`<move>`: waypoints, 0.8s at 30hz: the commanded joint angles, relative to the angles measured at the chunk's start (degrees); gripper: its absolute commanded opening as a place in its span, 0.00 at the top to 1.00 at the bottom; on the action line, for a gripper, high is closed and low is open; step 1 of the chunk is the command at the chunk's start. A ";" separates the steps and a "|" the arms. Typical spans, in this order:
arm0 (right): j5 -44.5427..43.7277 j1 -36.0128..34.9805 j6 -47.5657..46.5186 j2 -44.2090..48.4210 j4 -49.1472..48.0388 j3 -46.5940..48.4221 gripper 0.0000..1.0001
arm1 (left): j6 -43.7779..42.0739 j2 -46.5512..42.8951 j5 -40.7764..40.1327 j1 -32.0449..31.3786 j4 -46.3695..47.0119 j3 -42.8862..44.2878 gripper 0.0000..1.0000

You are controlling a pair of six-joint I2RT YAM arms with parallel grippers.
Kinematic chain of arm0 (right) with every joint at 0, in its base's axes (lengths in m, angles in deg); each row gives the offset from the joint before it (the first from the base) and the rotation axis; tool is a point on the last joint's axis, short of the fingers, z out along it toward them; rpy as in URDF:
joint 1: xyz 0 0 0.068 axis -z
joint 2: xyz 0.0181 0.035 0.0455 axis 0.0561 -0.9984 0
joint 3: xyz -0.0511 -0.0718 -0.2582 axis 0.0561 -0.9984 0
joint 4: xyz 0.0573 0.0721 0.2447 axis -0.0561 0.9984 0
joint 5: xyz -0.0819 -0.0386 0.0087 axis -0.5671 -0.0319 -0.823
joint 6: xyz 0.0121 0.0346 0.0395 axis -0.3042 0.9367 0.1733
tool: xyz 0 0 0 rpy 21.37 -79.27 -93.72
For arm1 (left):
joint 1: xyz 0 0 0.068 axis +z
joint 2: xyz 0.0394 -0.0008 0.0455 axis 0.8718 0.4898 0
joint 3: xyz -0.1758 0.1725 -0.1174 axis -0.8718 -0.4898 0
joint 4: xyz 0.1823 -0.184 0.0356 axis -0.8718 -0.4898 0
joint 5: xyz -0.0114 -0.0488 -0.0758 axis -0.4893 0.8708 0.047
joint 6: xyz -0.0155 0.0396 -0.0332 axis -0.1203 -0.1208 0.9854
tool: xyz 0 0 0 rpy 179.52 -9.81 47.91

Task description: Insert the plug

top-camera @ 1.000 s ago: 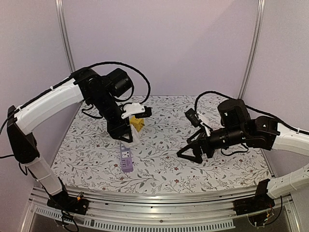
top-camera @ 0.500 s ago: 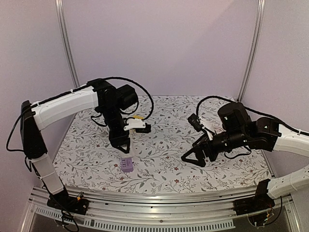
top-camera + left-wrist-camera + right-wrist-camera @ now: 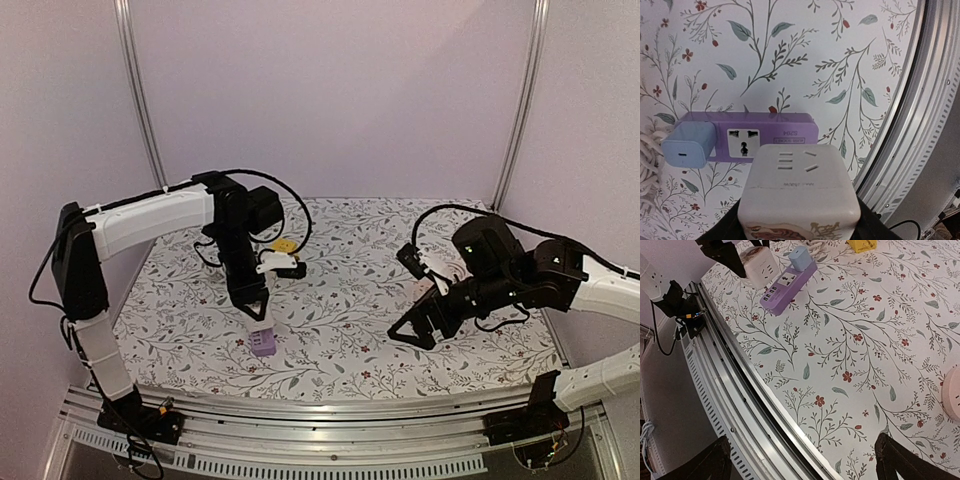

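While the left fingers (image 3: pixel 870 225) grip the white plug (image 3: pixel 799 190) partway closed, the purple power strip (image 3: pixel 790 132) lies crosswise just beyond it, with its free socket (image 3: pixel 743 142) slightly left. Right fingers (image 3: pixel 902 462) gape wide, empty, well apart.

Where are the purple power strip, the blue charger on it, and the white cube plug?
purple power strip (image 3: pixel 790 131), left wrist view, labelled top face.
blue charger (image 3: pixel 688 145), left wrist view, front face.
white cube plug (image 3: pixel 799 192), left wrist view, upper face.
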 commanded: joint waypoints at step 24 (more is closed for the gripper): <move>-2.14 0.27 -2.65 3.81 9.82 2.92 0.01 | -5.52 8.39 -3.86 3.06 3.74 1.79 1.00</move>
